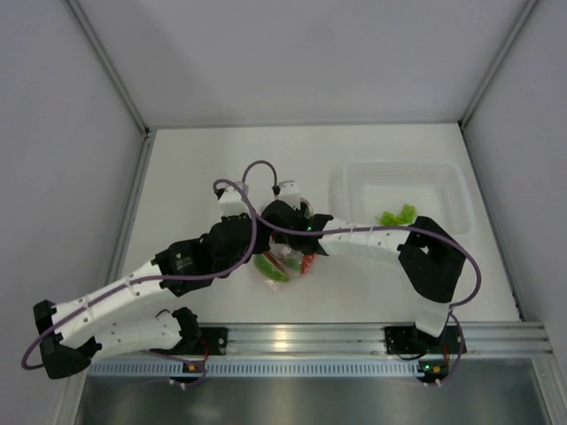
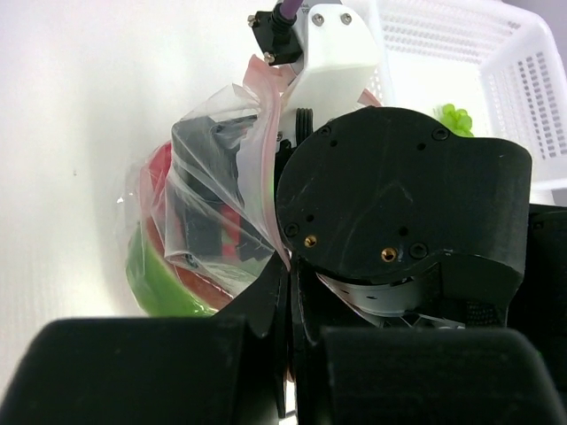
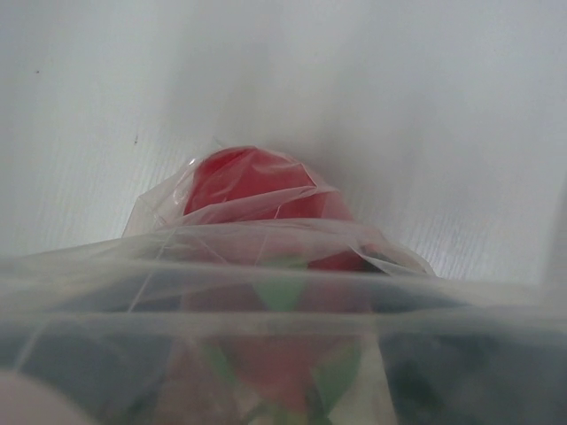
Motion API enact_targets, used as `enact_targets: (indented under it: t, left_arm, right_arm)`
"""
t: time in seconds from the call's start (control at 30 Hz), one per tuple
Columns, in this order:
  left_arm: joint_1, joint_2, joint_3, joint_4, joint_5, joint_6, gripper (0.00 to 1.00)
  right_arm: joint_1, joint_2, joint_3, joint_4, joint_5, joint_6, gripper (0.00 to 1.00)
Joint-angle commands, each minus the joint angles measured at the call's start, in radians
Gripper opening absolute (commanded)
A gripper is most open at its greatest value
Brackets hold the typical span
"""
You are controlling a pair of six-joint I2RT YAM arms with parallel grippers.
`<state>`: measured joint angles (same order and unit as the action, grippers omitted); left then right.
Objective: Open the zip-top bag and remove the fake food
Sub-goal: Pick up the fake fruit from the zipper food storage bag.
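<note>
We risk the right gripper (image 2: 211, 186), spread wide inside the clear crinkly zip-top bag (image 2: 217, 113) at centre, tugging it from the clamped left gripper (image 2: 289, 328).

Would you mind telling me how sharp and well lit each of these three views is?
Top external: evenly lit and sharp. Left wrist: the table is blown out white and the near fingers are a dark blur. Right wrist: the zip-top bag lies close to the lens, hazy, so the red piece inside looks soft.
</note>
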<state>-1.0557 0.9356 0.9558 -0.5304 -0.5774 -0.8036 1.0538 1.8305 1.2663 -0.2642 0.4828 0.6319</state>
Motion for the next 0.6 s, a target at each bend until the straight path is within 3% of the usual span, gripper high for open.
enact_targets:
  t: [0.0, 0.3, 0.57]
  left_arm:
    - [-0.024, -0.004, 0.034, 0.253, 0.091, 0.001, 0.00]
    - [-0.024, 0.042, -0.049, 0.257, 0.082, -0.068, 0.00]
    - [-0.026, 0.058, -0.061, 0.267, 0.103, -0.086, 0.00]
  right_arm:
    - [0.069, 0.006, -0.084, -0.174, 0.072, -0.006, 0.81]
    - [0.087, -0.019, -0.079, -0.259, 0.106, -0.024, 0.84]
    - [0.087, 0.114, -0.116, -0.221, 0.037, -0.018, 0.87]
